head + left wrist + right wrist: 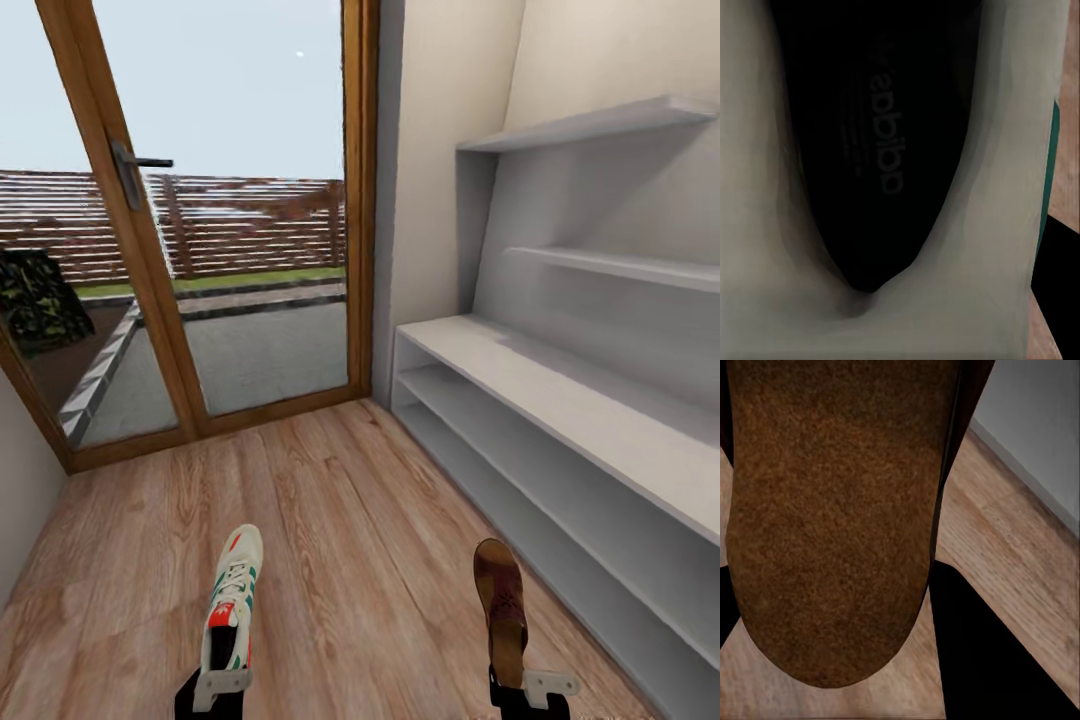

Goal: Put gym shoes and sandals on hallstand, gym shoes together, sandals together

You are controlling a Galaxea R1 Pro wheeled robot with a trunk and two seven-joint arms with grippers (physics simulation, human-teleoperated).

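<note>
Head view: caught both arms at the bottom edge, each with a shoe poking forward. Left end effector (220, 688) clamped on the heel of a white gym shoe (232, 598) with green stripes and red-orange bits, toe aimed at the glass door (215, 250). Right end effector (528, 688) gripped the back end of a brown sandal (500, 595), toe also aimed ahead. Both shoes looked held up over the wood-plank corridor floor (340, 520), though hard to say how far off it. Well apart from each other, sneaker on the left side, sandal on the right and nearer the hallstand (560, 400).

Hallstand ran along the right wall: pale grey, broad top surface, two open shelf rows underneath, two stepped wall shelves (600, 125) higher up. Couldn't spot any shoes on it.

Left wrist view: pretty much stared down into the gym shoe (967, 247), dark insole with some lettering, pale lining around it, sliver of green at the edge and a strip of floor beyond.

Right wrist view: got the grainy brown footbed of the sandal (832, 525) up close, floor (1012, 562) past it, and the grey base of the hallstand (1035, 427) in one corner.
</note>
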